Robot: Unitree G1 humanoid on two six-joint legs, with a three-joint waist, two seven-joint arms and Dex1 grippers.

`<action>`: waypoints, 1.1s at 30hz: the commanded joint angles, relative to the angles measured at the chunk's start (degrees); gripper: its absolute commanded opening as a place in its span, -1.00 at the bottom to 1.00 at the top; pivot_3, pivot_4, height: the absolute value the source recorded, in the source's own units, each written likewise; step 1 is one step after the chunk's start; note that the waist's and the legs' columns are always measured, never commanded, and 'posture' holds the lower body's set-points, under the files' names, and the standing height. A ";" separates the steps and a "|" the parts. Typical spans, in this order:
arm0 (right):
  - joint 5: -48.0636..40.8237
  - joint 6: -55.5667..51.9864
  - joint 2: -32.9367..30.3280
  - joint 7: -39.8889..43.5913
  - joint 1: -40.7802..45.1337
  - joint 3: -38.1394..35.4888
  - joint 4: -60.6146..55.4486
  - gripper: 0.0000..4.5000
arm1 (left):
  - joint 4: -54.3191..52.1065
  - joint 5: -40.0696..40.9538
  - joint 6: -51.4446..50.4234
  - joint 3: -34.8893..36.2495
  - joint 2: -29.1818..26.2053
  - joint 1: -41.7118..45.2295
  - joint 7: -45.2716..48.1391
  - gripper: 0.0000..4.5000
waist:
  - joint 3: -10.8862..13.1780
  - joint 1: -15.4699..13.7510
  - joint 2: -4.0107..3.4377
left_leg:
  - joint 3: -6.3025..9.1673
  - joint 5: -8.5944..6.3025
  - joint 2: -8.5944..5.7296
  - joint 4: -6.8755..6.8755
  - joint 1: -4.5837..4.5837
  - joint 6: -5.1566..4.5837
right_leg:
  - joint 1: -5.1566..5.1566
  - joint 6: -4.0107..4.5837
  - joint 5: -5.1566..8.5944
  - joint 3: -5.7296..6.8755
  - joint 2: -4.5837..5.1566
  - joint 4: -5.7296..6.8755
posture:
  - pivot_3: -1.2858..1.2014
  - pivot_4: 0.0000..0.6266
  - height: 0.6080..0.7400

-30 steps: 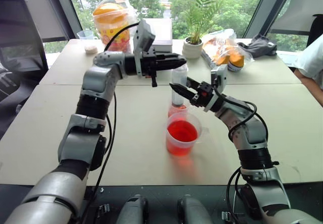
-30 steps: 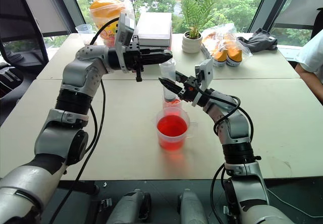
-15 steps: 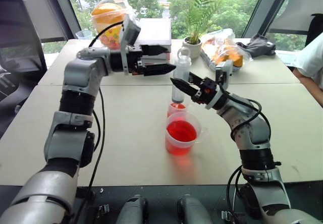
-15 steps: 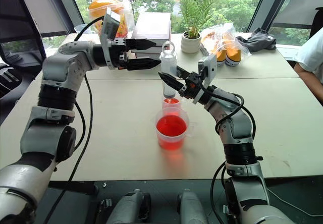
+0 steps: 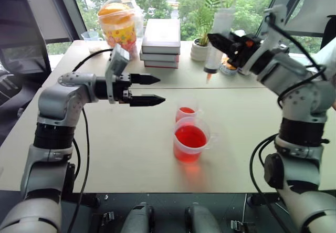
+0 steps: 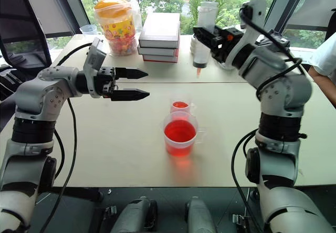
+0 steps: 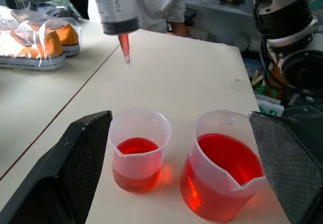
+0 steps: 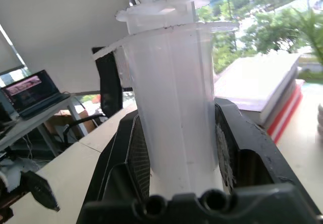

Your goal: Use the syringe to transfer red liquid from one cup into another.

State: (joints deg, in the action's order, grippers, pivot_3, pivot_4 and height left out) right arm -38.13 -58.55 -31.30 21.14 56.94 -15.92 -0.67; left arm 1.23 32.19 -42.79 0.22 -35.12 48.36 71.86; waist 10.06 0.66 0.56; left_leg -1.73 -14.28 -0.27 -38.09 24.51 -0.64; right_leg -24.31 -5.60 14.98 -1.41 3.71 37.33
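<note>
Syringe (image 6: 202, 36): light, rigid, slick plastic; right gripper (image 6: 210, 36) fingers clamp its barrel mid-length, tip down. Left gripper (image 6: 134, 83) fingers wide, empty.

Book stack (image 5: 161, 43), snack jar (image 5: 118, 22), potted plant (image 5: 202, 44) at table's (image 5: 105, 154) far edge; bagged shoes (image 7: 38, 37).

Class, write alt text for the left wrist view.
Two clear cups of red liquid stand side by side on a pale table: the smaller cup and the wider cup. The syringe hangs upright above and behind the smaller cup, its red tip pointing down, beyond the open left tool's fingers.
</note>
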 commanded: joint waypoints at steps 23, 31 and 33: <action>12.68 -24.48 -17.08 13.53 -1.79 23.66 27.88 0.69 | -11.48 4.93 -1.62 0.70 -0.92 -7.80 -5.78 1.00 | -0.01 0.13 -0.04 | -0.19 -0.02 -0.01 0.08 0.04 -0.04 | -0.06 0.03 0.01 -0.02 -0.23 -0.12 | 0.03 -0.52 1.00; 9.62 -29.36 -22.92 15.47 -2.75 17.68 12.77 0.97 | -11.16 5.50 -2.25 0.58 -1.52 -7.26 -6.52 1.00 | 0.00 -0.04 -0.06 | -0.16 -0.02 -0.01 0.08 0.04 -0.04 | -0.06 0.02 0.01 0.00 -0.24 -0.12 | 0.03 -0.52 1.00; 7.41 -27.21 -27.11 18.20 -6.96 14.76 3.08 0.97 | -11.27 5.68 -2.23 0.66 -1.99 -7.46 -6.33 1.00 | 0.00 -0.23 -0.06 | -0.14 -0.03 -0.01 0.08 0.05 -0.06 | -0.06 0.02 0.01 0.01 -0.24 -0.16 | 0.03 -0.52 1.00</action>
State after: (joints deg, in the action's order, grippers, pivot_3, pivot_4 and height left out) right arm -28.91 -86.65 -56.14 37.40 51.07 2.00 8.52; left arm -8.76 36.93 -44.87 -0.08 -36.09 40.57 65.61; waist 10.06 0.43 0.50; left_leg -1.82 -14.32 -0.28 -38.00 24.59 -0.71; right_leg -24.36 -5.59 15.00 -1.36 3.47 37.14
